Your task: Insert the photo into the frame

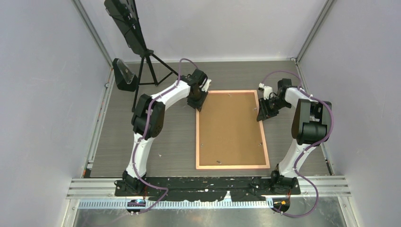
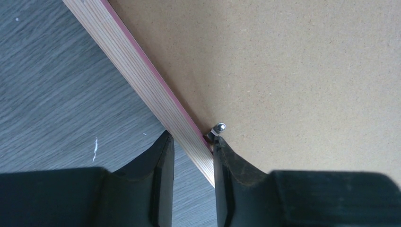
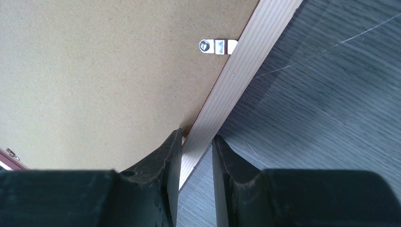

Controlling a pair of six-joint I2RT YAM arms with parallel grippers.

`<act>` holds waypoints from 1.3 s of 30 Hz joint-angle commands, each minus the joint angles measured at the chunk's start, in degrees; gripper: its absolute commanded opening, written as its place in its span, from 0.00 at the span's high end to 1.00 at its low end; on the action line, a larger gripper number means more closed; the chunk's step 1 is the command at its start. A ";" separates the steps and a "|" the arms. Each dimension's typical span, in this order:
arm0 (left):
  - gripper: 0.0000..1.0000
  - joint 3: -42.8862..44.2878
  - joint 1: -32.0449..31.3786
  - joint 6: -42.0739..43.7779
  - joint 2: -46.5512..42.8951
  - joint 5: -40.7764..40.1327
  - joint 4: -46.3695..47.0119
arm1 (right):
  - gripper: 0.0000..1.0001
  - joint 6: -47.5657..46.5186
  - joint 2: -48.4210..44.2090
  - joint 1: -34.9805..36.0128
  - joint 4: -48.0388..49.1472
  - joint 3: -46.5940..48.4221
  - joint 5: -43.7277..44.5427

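The left gripper [image 2: 191, 142] and right gripper [image 3: 196, 137], jaws narrow, each pinched a side rail of the frame [image 1: 231, 166], lying face down with its backing board [image 1: 229, 127]; we could not see the photo. We judged both sides should rise evenly.

We cannot see anything under the backing board [image 1: 231, 127] that fills the frame [image 1: 232, 166], its metal tabs [image 1: 218, 161] are just small specks in the top view, and the black device [image 1: 124, 19] on the tripod [image 1: 148, 54] is cut off at 11 o'clock. At the left wrist a silver tab [image 2: 218, 127] sits half hidden behind the finger [image 2: 231, 179] at 5 o'clock. In both wrist views we lose the frame's rail between the fingers toward 6 o'clock.
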 commanded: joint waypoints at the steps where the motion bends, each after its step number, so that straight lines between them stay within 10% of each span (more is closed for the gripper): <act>1: 0.65 2.91 0.30 2.11 -0.97 0.35 -0.29 | 0.94 -3.37 0.82 0.47 0.29 -0.43 -1.37; 9: 0.45 0.38 0.72 -0.25 -5.20 4.55 -2.55 | 0.95 -0.69 0.18 0.47 2.44 -1.61 -0.97; 39: 0.30 -16.87 -3.64 1.44 -15.21 12.72 -1.13 | 0.95 31.28 -1.85 -9.50 18.32 -5.87 1.20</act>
